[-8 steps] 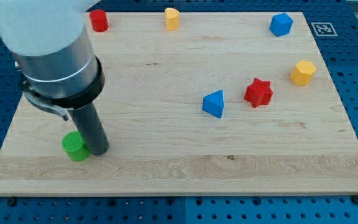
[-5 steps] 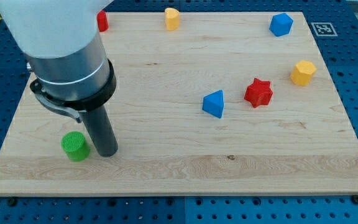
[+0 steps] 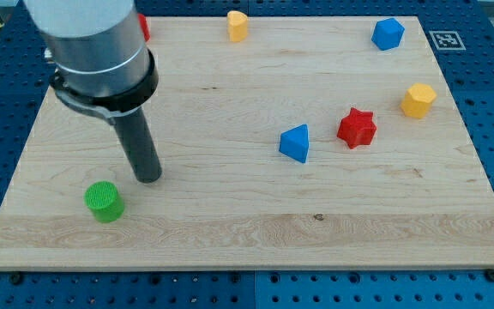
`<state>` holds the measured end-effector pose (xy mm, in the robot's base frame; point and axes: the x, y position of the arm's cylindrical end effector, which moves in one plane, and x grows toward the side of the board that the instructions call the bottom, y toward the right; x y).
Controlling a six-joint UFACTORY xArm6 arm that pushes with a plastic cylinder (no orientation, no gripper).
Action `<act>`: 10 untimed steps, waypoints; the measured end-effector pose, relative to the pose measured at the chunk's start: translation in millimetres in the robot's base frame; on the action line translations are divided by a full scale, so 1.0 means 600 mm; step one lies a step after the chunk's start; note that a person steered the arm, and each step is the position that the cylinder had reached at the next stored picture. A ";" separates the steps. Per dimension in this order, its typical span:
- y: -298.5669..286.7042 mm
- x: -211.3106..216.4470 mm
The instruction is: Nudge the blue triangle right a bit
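The blue triangle (image 3: 296, 142) lies right of the board's middle. A red star (image 3: 356, 127) stands close to its right. My tip (image 3: 148, 178) rests on the board at the view's left, far to the left of the blue triangle and slightly lower than it. A green cylinder (image 3: 104, 202) lies just below and left of my tip, apart from it.
A yellow block (image 3: 418, 100) sits at the right edge. A blue block (image 3: 388, 33), a yellow block (image 3: 237, 26) and a red cylinder (image 3: 143, 27), partly hidden by the arm, line the top edge of the wooden board (image 3: 230, 232).
My tip has moved away from the green cylinder, going up and slightly right. No block has moved.
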<state>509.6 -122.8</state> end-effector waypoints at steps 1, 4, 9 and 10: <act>0.037 -0.013; 0.097 -0.016; 0.252 -0.081; 0.285 -0.081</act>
